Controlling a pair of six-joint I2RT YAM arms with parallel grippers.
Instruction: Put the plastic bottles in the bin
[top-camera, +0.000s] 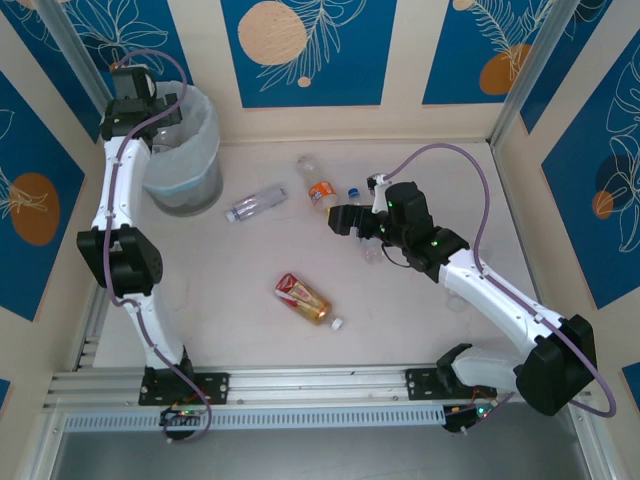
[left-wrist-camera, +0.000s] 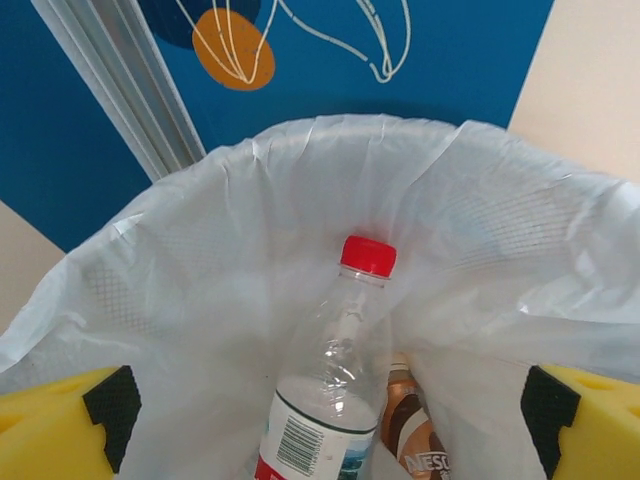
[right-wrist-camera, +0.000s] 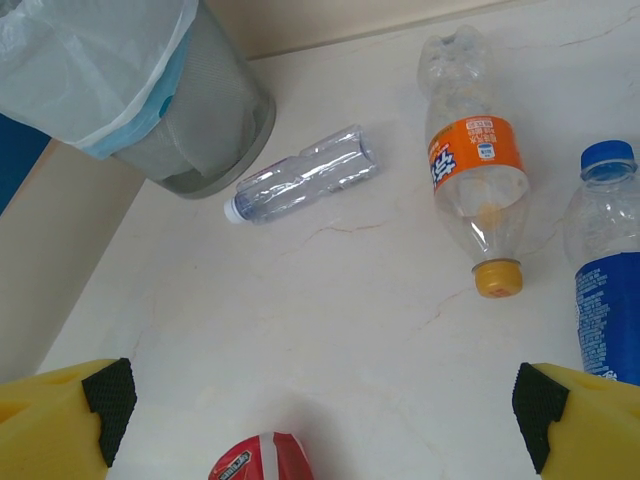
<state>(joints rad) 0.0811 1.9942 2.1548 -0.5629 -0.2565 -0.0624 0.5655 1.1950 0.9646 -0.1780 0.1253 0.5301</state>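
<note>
Grey bin (right-wrist-camera: 215, 115), orange-labelled bottle (right-wrist-camera: 476, 170), red-capped bottle (left-wrist-camera: 330, 380)

bottles (right-wrist-camera: 478, 190) on table (right-wrist-camera: 330, 330) near bin (right-wrist-camera: 205, 115)

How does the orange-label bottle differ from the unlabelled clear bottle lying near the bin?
The orange-label bottle has an orange band and orange cap; the unlabelled bottle shows no label and has a white cap. The orange-label bottle looks wider; the unlabelled bottle is slimmer. The unlabelled bottle lies nearer the bin, the orange-label bottle farther off. Both are clear plastic, capped, lying on their sides on the table.
</note>
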